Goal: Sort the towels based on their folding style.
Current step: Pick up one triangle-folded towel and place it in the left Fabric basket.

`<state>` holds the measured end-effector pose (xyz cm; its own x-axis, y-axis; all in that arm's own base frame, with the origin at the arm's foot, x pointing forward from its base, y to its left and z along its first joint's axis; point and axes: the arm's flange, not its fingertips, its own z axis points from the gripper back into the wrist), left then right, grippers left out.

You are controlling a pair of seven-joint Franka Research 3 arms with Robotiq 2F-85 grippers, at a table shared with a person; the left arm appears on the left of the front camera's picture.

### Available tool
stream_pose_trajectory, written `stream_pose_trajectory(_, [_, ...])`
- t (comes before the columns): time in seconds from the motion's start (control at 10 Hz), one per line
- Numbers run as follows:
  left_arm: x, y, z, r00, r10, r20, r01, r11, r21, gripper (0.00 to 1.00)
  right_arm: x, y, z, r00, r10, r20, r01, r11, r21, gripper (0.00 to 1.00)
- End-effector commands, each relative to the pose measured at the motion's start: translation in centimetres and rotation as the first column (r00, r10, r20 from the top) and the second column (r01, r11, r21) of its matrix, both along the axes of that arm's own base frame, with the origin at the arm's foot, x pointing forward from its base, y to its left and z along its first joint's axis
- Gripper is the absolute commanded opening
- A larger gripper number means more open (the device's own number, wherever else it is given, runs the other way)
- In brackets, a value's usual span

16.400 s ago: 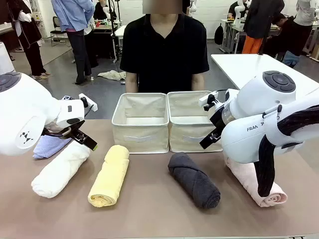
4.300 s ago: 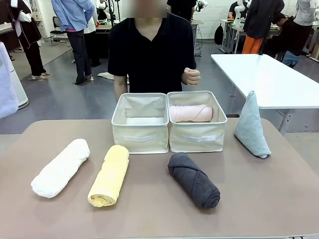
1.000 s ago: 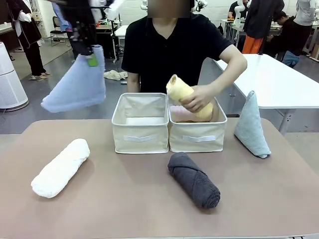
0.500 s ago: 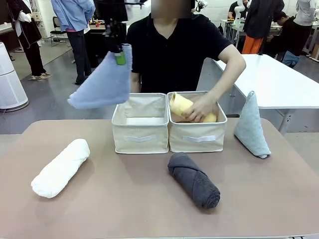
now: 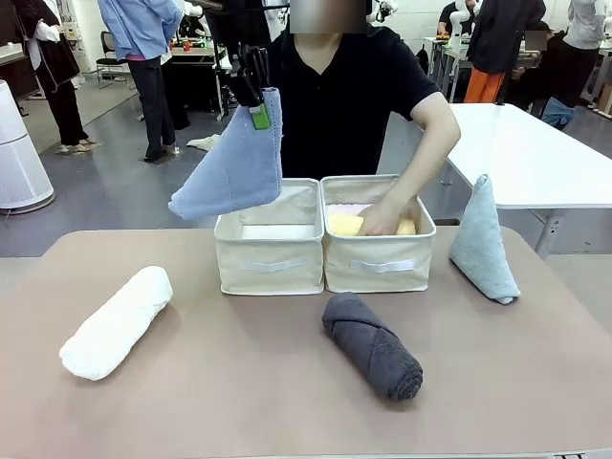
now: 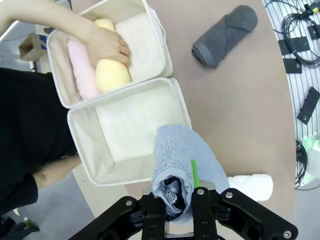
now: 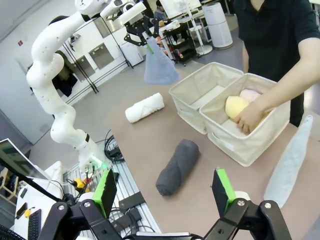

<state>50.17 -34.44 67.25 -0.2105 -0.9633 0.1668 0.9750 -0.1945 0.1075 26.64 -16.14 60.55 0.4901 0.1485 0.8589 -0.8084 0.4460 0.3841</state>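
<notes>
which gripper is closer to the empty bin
Left. The left gripper hangs above the edge of the empty bin, shut on the lavender towel; the right gripper is open, on the near side of the dark grey towel.

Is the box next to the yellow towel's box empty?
Empty. The left bin has a bare cream bottom; the blue towel hangs in the left gripper.
</notes>
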Motion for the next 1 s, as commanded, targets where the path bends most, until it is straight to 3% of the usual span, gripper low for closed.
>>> stream_pose_trajectory(0.0, [-0.3, 0.2, 0.4, 1.0, -0.016, 0.003, 0.016, 0.999, 0.032, 0.16, 0.0, -0.1, 0.0, 1.0, 0.012, 0.001, -0.012, 1.0, 0.005, 1.0])
stream_pose_trajectory(0.1, [0.0, 0.0, 0.0, 1.0, 0.0, 0.0, 0.0, 1.0, 0.0, 0.16, 0.0, -0.1, 0.0, 1.0, 0.012, 0.001, -0.012, 1.0, 0.005, 1.0])
stream_pose_trajectory(0.2, [0.4, -1.0, -0.3, 0.994, -0.029, 0.109, 0.023, 0.998, 0.052, 0.16, 0.0, -0.1, 0.0, 1.0, 0.012, 0.001, -0.012, 1.0, 0.005, 1.0])
stream_pose_trajectory(0.4, [1.8, -3.3, -1.1, 0.987, -0.061, 0.146, 0.054, 0.997, 0.052, 0.16, 0.0, -0.1, 0.0, 1.0, 0.012, 0.001, -0.012, 1.0, 0.005, 1.0])
stream_pose_trajectory(0.9, [4.5, -5.7, -4.9, 0.977, -0.152, 0.149, 0.155, 0.988, -0.011, 0.16, 0.0, -0.1, 0.0, 1.0, 0.012, 0.001, -0.012, 1.0, 0.005, 1.0])
